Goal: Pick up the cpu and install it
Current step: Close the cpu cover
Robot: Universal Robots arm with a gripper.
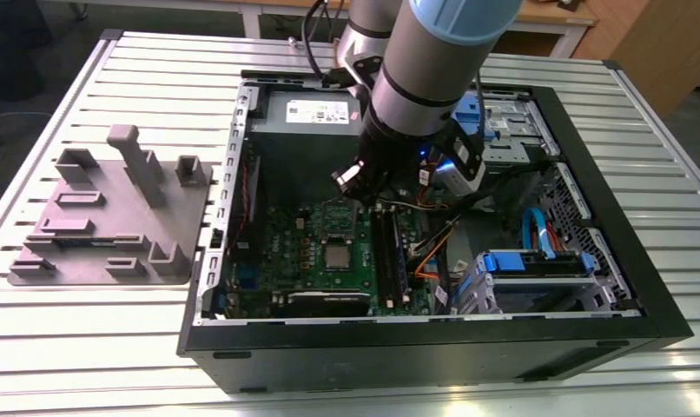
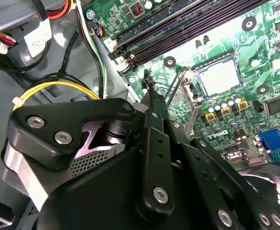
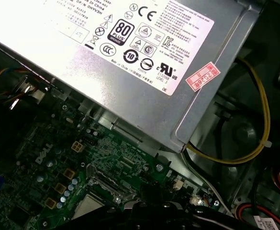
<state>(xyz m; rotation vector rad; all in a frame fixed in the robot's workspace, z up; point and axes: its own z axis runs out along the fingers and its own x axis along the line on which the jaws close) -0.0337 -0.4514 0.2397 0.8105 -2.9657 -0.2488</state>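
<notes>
A: What is seen at the hand (image 1: pixel 356 182)?

B: It is held low inside the open computer case (image 1: pixel 628 287), above the green motherboard (image 1: pixel 292 252). It is closed. Nothing is seen gripped in it.

A: And where is the cpu (image 2: pixel 219 76)?

B: It is found lying flat in its socket on the motherboard, apart from the hand. In the second wrist view the socket frame (image 2: pixel 180 93) appears raised just beside it.

A: What could go wrong?

B: Three risks are judged likely. The raised frame could be struck if the hand is lowered near it. The yellow cable (image 2: pixel 58 86) and the loose wires beside the hand could be snagged by the arm. If the cpu is seated slightly askew, the contacts could be bent once pressure is applied.

A: How many things are counted?

B: One arm, one hand, one cpu, one motherboard and one grey power supply (image 3: pixel 144 57) are counted. Two blue drive brackets (image 1: pixel 536 261) are counted in the case. One grey parts fixture (image 1: pixel 107 217) is counted on the slatted bench (image 1: pixel 83 347), at the exterior view's left.
</notes>
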